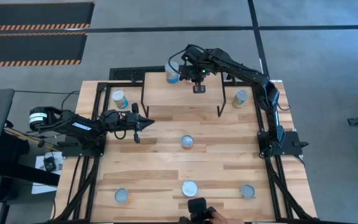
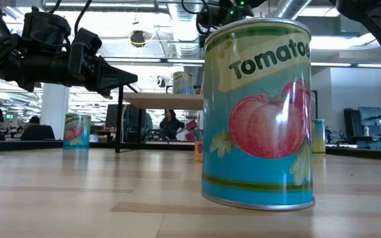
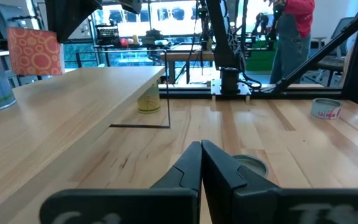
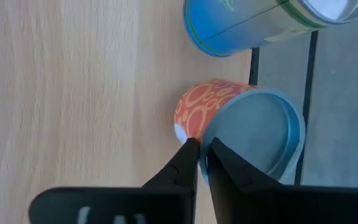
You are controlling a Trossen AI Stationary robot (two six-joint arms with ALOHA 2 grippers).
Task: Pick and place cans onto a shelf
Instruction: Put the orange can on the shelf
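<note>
The shelf (image 1: 185, 99) stands at the table's far middle. A blue-labelled can (image 1: 173, 74) stands on its far left part. My right gripper (image 1: 183, 65) is over that corner, shut on an orange-red patterned can (image 4: 197, 112). This can also shows in the left wrist view (image 3: 36, 51), beside the blue can (image 4: 241, 25). My left gripper (image 1: 146, 122) is shut and empty above the table, left of the shelf's near edge. Its closed fingers show in its wrist view (image 3: 201, 162). My right gripper has its two fingers closed at the rim of the orange-red can's silver top (image 4: 211, 132), coming from above and pointing down. The can sits roughly upright near the shelf's far edge (image 4: 251, 68). Whether its bottom rests on the shelf top, I cannot tell.
More cans stand on the table: one left of the shelf (image 1: 120, 98), an olive one to its right (image 1: 241, 98), one at the centre (image 1: 187, 142), three along the near edge (image 1: 122, 195) (image 1: 189, 188) (image 1: 247, 191). A person's hand (image 1: 211, 215) shows at the near edge.
</note>
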